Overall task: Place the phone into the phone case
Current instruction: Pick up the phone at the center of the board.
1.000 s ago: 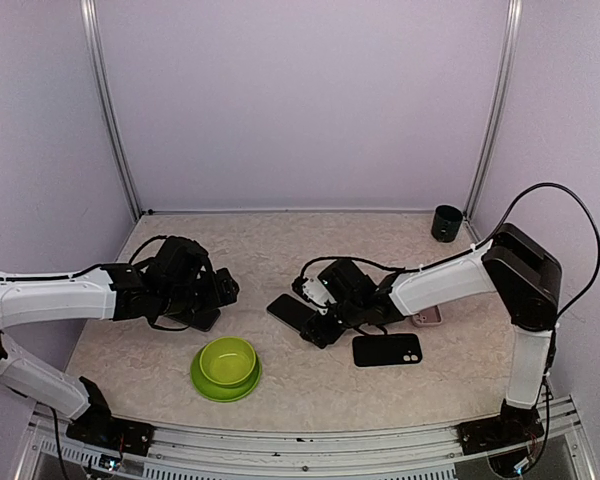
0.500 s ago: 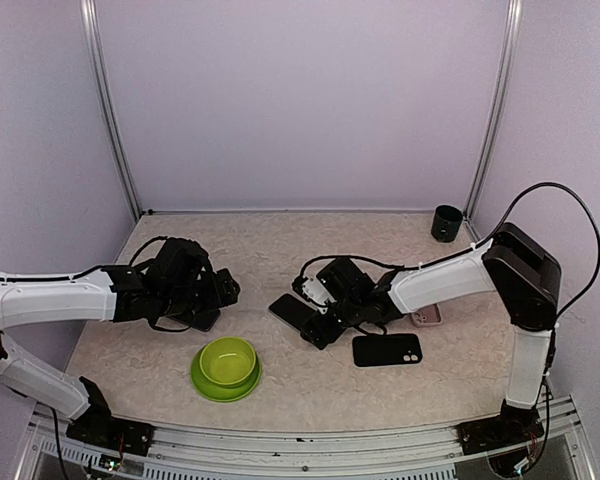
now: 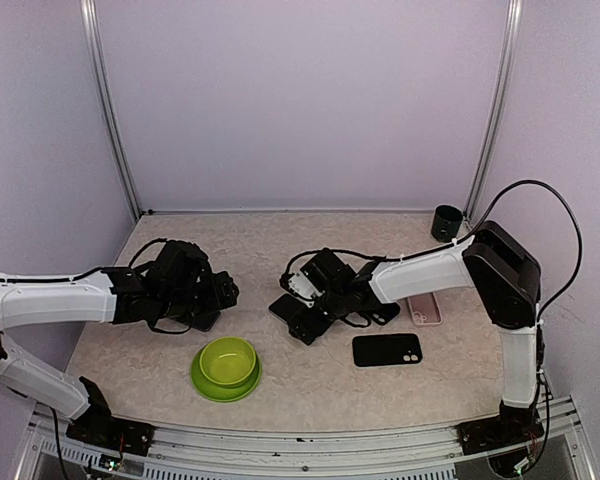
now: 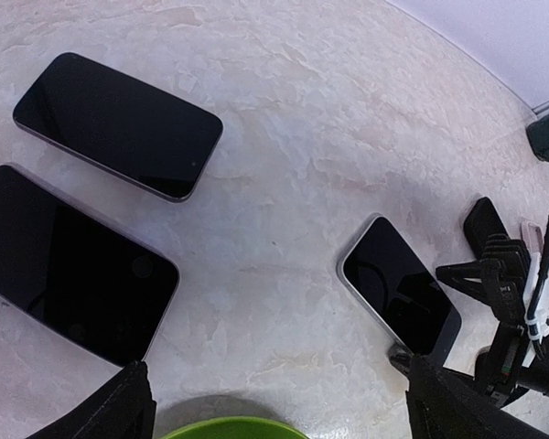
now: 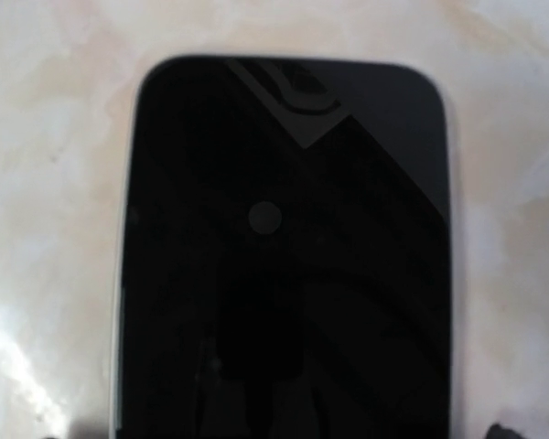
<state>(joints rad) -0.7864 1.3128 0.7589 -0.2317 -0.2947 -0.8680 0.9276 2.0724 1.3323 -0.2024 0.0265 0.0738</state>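
Note:
A black phone (image 3: 283, 305) lies screen up on the table, also seen in the left wrist view (image 4: 399, 285). In the right wrist view the phone (image 5: 288, 256) fills the frame. My right gripper (image 3: 305, 318) hangs open low over the phone's near end, jaws spread to either side of it, gripping nothing. The black phone case (image 3: 387, 349) lies flat to the right, apart from the phone. My left gripper (image 3: 208, 300) stands open over the left of the table, with bare table between its fingers (image 4: 119, 412).
A green bowl (image 3: 225, 367) sits near the front, just below my left gripper. Two more dark phones (image 4: 117, 123) (image 4: 69, 265) lie under the left arm. A pink case (image 3: 425, 308) lies by the right arm. A black cup (image 3: 446, 222) stands at the back right.
My right gripper has slid left over the phone and spread its jaws wider. The pink case is now uncovered. The left arm has stayed put.

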